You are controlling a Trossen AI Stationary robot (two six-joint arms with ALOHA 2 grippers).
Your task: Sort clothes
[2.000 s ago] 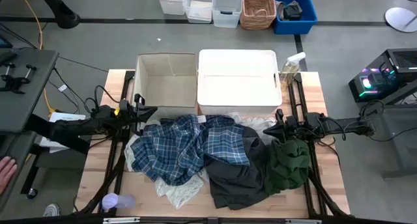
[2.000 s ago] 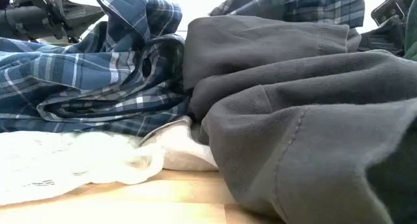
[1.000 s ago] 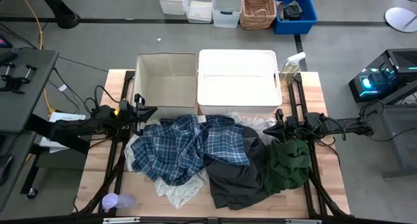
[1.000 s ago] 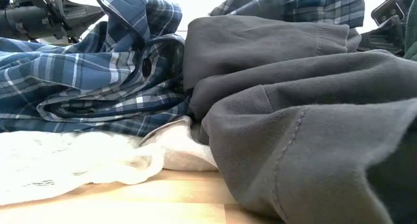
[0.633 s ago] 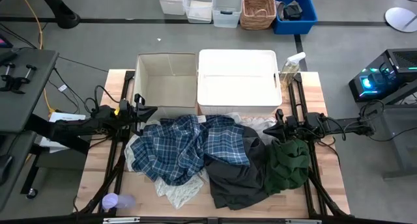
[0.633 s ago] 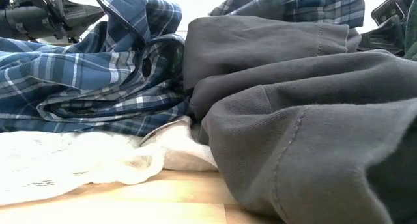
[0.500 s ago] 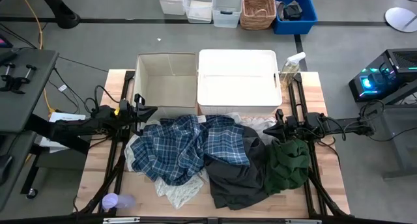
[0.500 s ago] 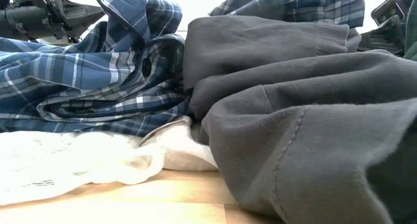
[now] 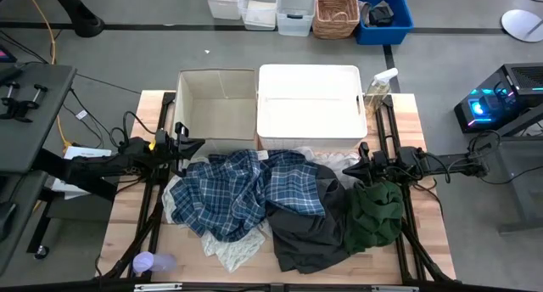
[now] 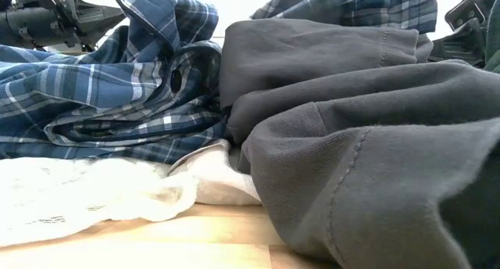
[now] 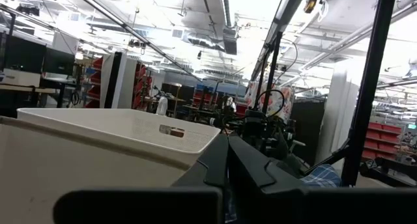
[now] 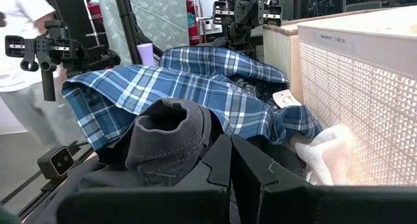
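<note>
The clothes lie in one heap on the table's middle. The blue-and-white plaid shirt [image 9: 246,190] is on top at the left, over a cream lace piece [image 9: 229,251]. The dark grey piece [image 9: 305,228] lies at the near middle and the dark green piece [image 9: 376,211] at the right. A white piece [image 9: 339,160] lies against the basket. My left gripper [image 9: 197,145] is shut and empty at the heap's far left corner. My right gripper [image 9: 356,167] is shut and empty over the heap's far right part, above the green piece's edge.
A beige fabric box [image 9: 216,109] and a white plastic basket [image 9: 310,105] stand side by side at the table's far edge. A spray bottle [image 9: 379,88] stands right of the basket. A lilac cup [image 9: 146,262] lies at the near left corner. A person [image 12: 19,55] stands off the table's near left side.
</note>
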